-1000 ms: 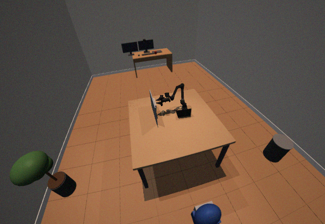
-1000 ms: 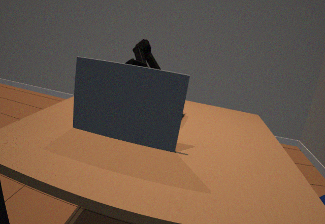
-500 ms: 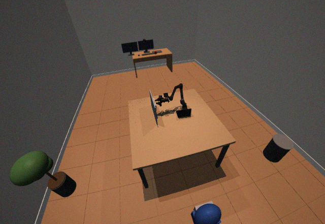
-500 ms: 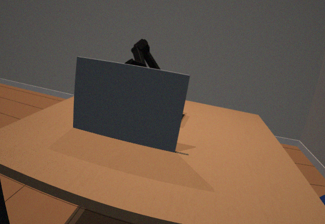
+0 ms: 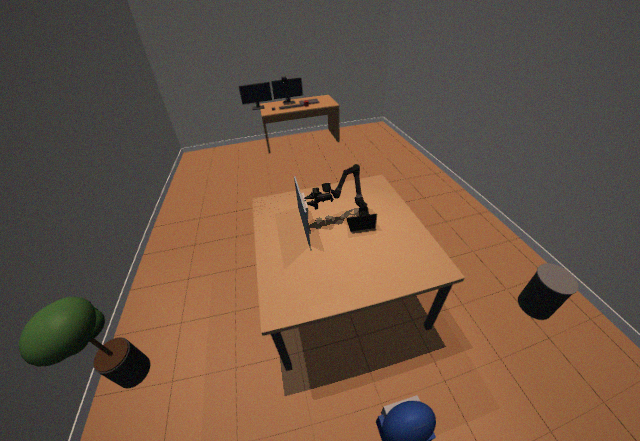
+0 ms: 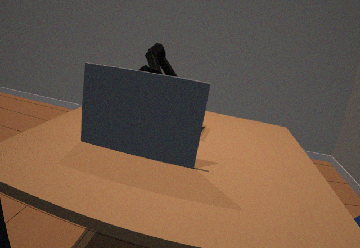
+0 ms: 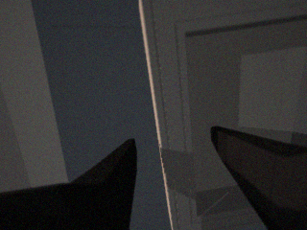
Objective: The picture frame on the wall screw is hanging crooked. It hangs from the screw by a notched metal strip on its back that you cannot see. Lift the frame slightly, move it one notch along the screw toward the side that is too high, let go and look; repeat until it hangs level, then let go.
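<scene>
The picture frame (image 5: 304,204) (image 7: 201,110) is a grey moulded rectangle in front of the blue-grey upright panel (image 5: 306,227) (image 6: 145,114) (image 7: 96,96). In the wrist view its bright side edge runs between the fingertips and leans at a slightly different angle from the panel's side edge. My gripper (image 5: 308,201) (image 7: 173,138) is open, close to the frame. One finger is left of that edge over the panel, the other over the frame's inner part. No contact can be made out. The screw and notched strip are hidden, and the exterior view shows only the panel's back.
The panel stands on the wooden table (image 5: 356,276) (image 6: 261,178), with the arm's base (image 5: 361,222) on the same table. Farther off are a desk (image 5: 302,112) with two monitors, a potted plant (image 5: 59,330), a dark bin (image 5: 545,291) and a blue chair (image 5: 409,422).
</scene>
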Robot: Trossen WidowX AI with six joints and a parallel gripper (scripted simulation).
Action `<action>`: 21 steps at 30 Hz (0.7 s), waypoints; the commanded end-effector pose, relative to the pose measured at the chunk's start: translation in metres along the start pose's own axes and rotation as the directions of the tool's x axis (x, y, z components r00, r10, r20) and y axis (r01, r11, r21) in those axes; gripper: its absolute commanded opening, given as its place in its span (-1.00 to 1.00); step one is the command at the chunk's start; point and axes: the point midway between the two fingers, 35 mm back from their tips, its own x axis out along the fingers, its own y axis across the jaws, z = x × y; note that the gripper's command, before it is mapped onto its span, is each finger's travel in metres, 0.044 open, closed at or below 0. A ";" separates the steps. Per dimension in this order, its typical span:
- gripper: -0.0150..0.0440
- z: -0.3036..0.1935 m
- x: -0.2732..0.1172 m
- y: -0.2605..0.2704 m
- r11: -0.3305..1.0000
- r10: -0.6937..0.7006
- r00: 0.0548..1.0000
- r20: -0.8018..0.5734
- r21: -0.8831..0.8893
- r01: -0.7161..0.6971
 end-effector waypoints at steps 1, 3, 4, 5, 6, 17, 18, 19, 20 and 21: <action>0.39 0.000 0.000 0.000 1.000 -0.002 1.000 0.003 0.005 0.002; 0.21 0.000 0.000 0.000 1.000 -0.002 1.000 0.003 0.005 0.002; 0.12 0.000 0.000 0.000 1.000 -0.002 1.000 0.003 0.005 0.002; 0.03 0.000 0.000 0.000 1.000 -0.002 1.000 0.003 0.005 0.002; -0.06 0.000 0.000 0.000 1.000 -0.002 1.000 0.003 0.005 0.002; -0.49 0.000 0.000 0.000 1.000 -0.002 1.000 0.003 0.005 0.002; -0.49 0.000 0.000 0.000 1.000 -0.002 1.000 0.003 0.005 0.002; -0.49 0.000 0.000 0.000 1.000 -0.002 1.000 0.003 0.005 0.002; -0.49 0.000 0.000 0.000 1.000 -0.002 1.000 0.003 0.005 0.002; -0.49 0.000 0.000 0.000 1.000 -0.002 1.000 0.003 0.005 0.002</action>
